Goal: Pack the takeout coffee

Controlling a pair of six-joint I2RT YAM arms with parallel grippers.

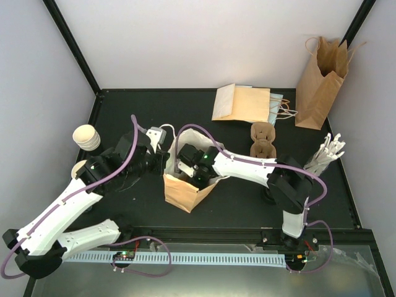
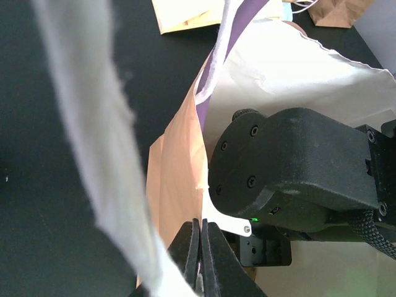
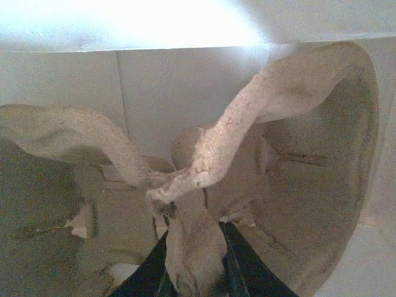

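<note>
A stack of cream-white paper cups (image 1: 86,137) lies at the table's left edge; no black lids show. A tan paper bag (image 1: 184,189) stands open at the centre. My left gripper (image 1: 162,162) is shut on its left rim, seen in the left wrist view as the jaws (image 2: 201,247) pinching the paper edge (image 2: 179,179). My right gripper (image 1: 198,175) reaches down inside the bag. In the right wrist view it (image 3: 195,266) is shut on the middle ridge of a grey pulp cup carrier (image 3: 297,173), which fills the bag's bottom.
A second pulp carrier (image 1: 262,139) lies to the right of the bag. Flat paper bags (image 1: 241,102) lie at the back and one bag (image 1: 318,80) stands at the back right. White utensils (image 1: 325,154) lie at the right. A white bag handle (image 2: 99,124) hangs before the left camera.
</note>
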